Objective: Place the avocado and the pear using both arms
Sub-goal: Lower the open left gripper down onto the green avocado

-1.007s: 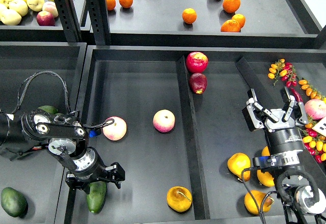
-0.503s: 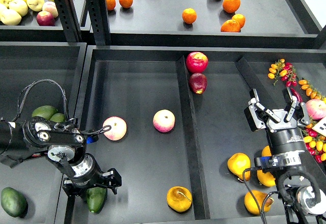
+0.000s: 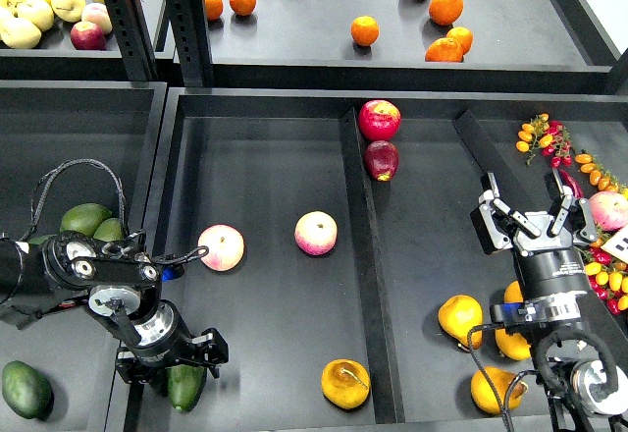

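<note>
The dark green avocado (image 3: 184, 387) lies at the front left corner of the middle tray (image 3: 265, 167), against its left wall. My left gripper (image 3: 172, 355) hovers just over the avocado's upper end, its fingers spread wide on either side and not closed on it. The pear (image 3: 345, 383), yellow-orange with a thin brown stem, rests at the tray's front beside the centre divider (image 3: 359, 255). My right gripper (image 3: 523, 202) is open and empty over the right compartment, well away from the pear.
Two pink-cream fruits (image 3: 221, 247) (image 3: 315, 233) lie mid-tray. Two red apples (image 3: 379, 119) sit at the divider's far end. Yellow-orange fruits (image 3: 459, 319) lie beside my right arm. Green avocados (image 3: 86, 219) (image 3: 25, 389) are in the left bin. Cherry tomatoes (image 3: 549, 137) lie at right.
My left arm has drawn back left and toward the front. The avocado has stayed almost in place. My right gripper has shifted slightly right.
</note>
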Motion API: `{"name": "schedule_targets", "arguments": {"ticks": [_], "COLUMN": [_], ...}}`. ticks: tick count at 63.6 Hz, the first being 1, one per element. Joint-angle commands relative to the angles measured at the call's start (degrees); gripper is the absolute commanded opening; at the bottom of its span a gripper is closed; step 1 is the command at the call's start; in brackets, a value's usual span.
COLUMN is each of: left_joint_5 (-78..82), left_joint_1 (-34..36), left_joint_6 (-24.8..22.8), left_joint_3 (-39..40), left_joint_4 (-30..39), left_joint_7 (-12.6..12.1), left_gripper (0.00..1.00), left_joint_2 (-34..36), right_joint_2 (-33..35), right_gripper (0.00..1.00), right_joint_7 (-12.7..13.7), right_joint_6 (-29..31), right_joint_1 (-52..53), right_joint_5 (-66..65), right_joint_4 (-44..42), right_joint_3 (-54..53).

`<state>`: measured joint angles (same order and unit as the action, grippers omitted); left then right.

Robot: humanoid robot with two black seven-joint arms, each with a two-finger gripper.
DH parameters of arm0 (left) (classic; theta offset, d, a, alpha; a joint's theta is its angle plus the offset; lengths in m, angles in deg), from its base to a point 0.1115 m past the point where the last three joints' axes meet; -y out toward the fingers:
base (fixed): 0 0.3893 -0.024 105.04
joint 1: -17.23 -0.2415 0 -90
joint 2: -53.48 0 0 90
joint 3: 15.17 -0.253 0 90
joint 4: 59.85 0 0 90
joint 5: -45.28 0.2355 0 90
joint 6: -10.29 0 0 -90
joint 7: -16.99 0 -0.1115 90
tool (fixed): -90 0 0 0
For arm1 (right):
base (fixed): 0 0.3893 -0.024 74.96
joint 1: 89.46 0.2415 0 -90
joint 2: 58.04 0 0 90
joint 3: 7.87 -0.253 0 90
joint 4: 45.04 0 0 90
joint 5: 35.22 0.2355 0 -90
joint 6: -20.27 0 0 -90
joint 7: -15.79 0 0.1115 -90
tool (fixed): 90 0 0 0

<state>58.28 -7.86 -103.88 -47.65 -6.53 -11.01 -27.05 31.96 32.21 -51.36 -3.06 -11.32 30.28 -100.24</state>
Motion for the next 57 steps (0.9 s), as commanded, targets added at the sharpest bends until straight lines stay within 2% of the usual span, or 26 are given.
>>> {"name": "schedule_targets", "arguments": {"ticks": [1, 18, 57], "left_joint_5": [0.4, 0.7, 0.3], "left_joint_1": [-0.1, -0.4, -0.3], "left_joint_6": [0.0, 0.0, -0.6], "left_joint_3": [0.0, 0.0, 0.2], "left_joint_4": [-0.6, -1.0, -1.0], "left_joint_7": [0.0, 0.0, 0.0], "left_gripper": [0.99, 0.96, 0.78], "left_joint_2": [-0.7, -1.4, -1.0], "right_joint_2": [0.0, 0.0, 0.0], "right_gripper": [1.0, 1.0, 1.0], "right_joint_7": [0.0, 0.1, 0.2], "right_joint_6": [0.1, 0.1, 0.8], "right_joint_1": [0.0, -0.3, -0.5], "right_joint_5": [0.0, 0.0, 0.0], "right_joint_4": [0.0, 0.0, 0.1], "right_joint_3": [0.0, 0.0, 0.0]}}
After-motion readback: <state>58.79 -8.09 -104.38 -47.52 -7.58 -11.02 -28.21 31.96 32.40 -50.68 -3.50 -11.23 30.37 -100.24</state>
